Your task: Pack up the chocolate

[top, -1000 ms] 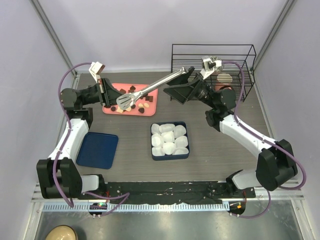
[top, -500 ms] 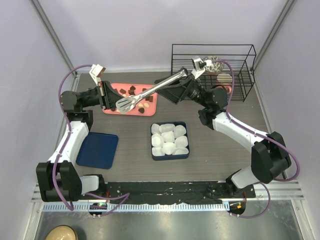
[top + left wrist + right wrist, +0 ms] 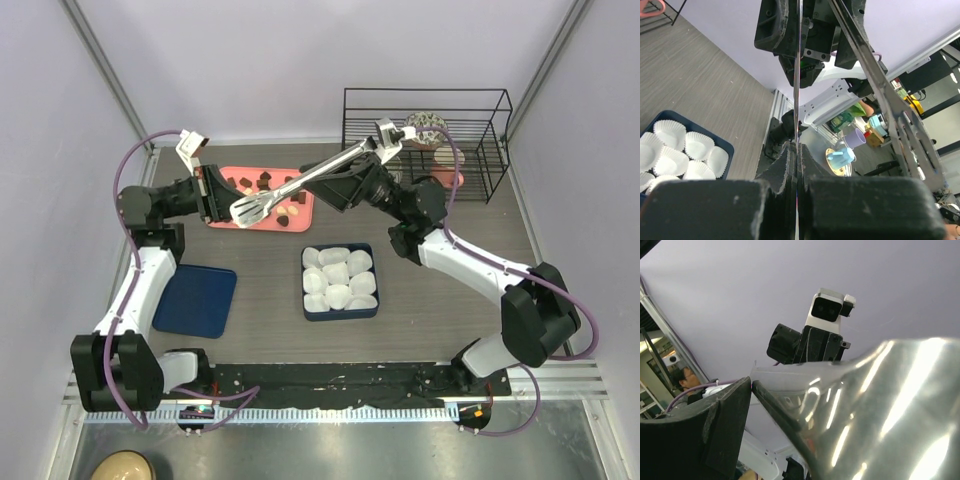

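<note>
The left tool is being pressed shut on one thin blade of the metal tongs, near their tips. The right tool is being held with its jaws wide on either side of the tongs' handle end; whether the handle is being squeezed cannot be told. The tips are being held above the pink tray, where the chocolate is lying in a scatter of dark and lighter pieces; none can be made out between the tips.

The white paper cups in the dark blue box are showing no chocolate, so packing is being judged as not yet begun, with every piece left to move.

A dark blue lid is lying on the grey wood-grain counter. A black wire rack is standing at its far right, and plain lilac walls are enclosing it all.
</note>
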